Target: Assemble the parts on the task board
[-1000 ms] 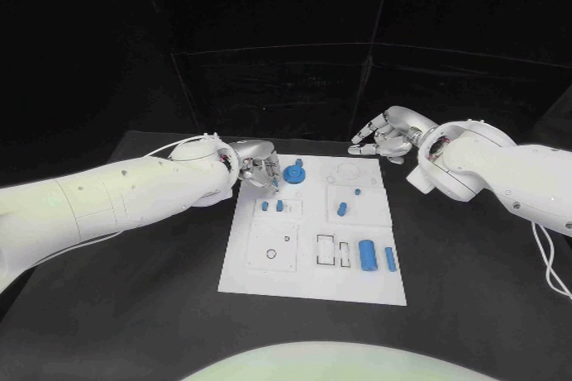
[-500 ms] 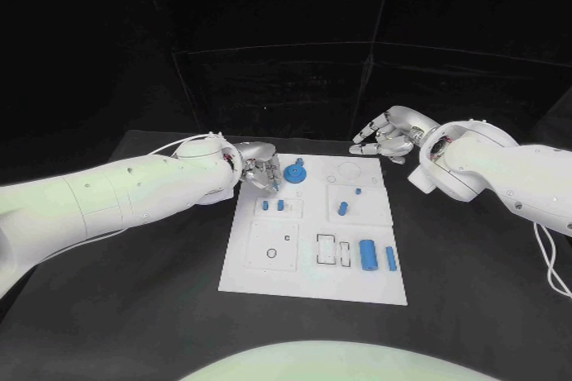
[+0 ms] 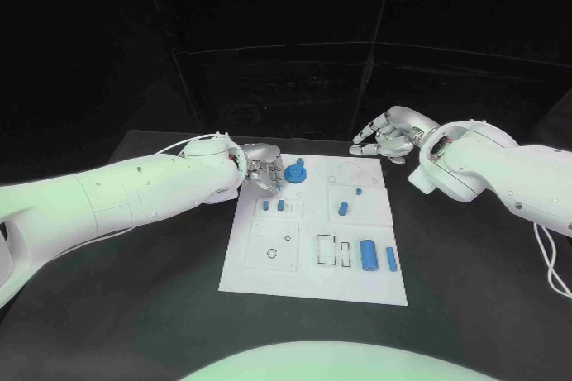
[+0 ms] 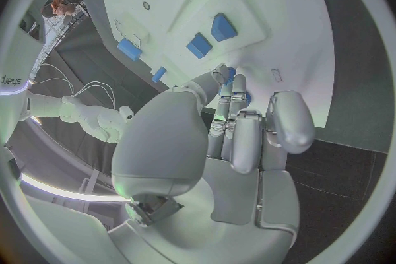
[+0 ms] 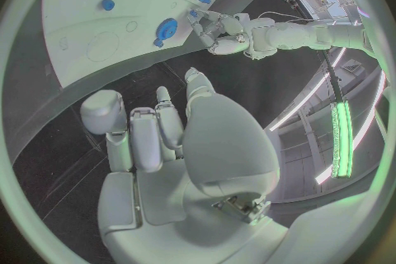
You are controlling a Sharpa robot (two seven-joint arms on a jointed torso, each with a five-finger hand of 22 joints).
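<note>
Left hand [image 3: 264, 173] has crept a little toward the blue gear [image 3: 296, 177] over the last second and now sits at the task board [image 3: 312, 273]'s far left corner, fingertips just beside the gear. Fingers are curled in close together, pinching a small blue peg — the left wrist view shows a bit of blue right at the fingertips. Right hand [image 3: 388, 135] hasn't moved: off the board past its far right corner, fingers loosely spread, holding nothing. Two small blue pegs [image 3: 273, 206] stay seated near the left hand; blue cylinder [image 3: 369, 252] lies near the board's right edge. My read: lining up the held peg near the two seated ones, not let go yet.
</note>
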